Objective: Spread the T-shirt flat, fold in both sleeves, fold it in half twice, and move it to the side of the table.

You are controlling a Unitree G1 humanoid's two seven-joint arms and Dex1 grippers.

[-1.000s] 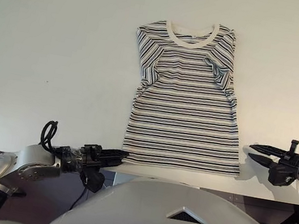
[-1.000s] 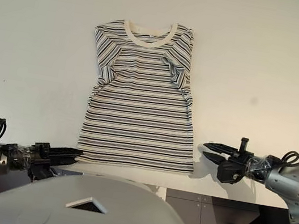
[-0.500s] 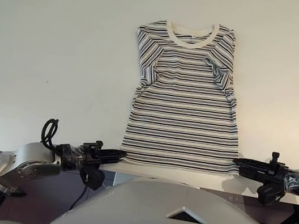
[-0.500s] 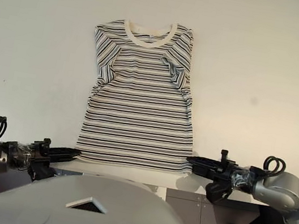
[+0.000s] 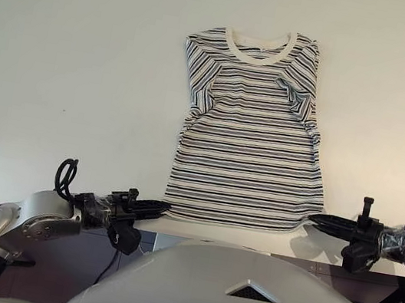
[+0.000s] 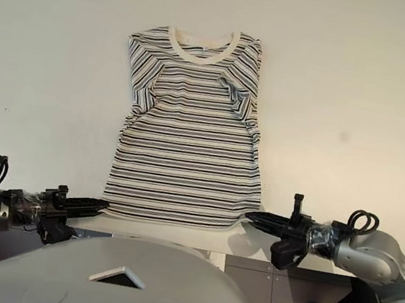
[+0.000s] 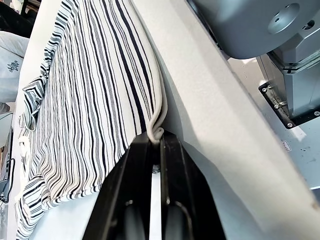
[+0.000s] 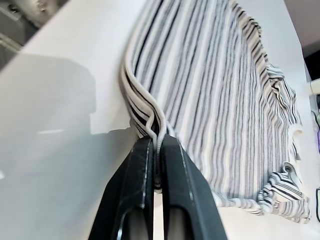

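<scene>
At the near edge of the tabletop (image 5: 75, 76) lies one striped T-shirt (image 5: 253, 129), collar far, both sleeves apparently folded in. Two claws: left claw (image 5: 165, 207) pinched tight on the near-left hem corner, right claw (image 5: 314, 217) likewise on the near-right corner. Judgement: both corners are held so the hem can be carried far for the first half-fold.

Right gripper closes on the hem corner

The right gripper (image 5: 314, 218) was spread open a second ago and stood just beside the T-shirt (image 5: 252, 136). It has since slid inward along the near edge of the surface (image 5: 85, 62), and its fingers are now pressed together on the shirt's near right hem corner. That corner is drawn slightly inward and bunched.
</scene>
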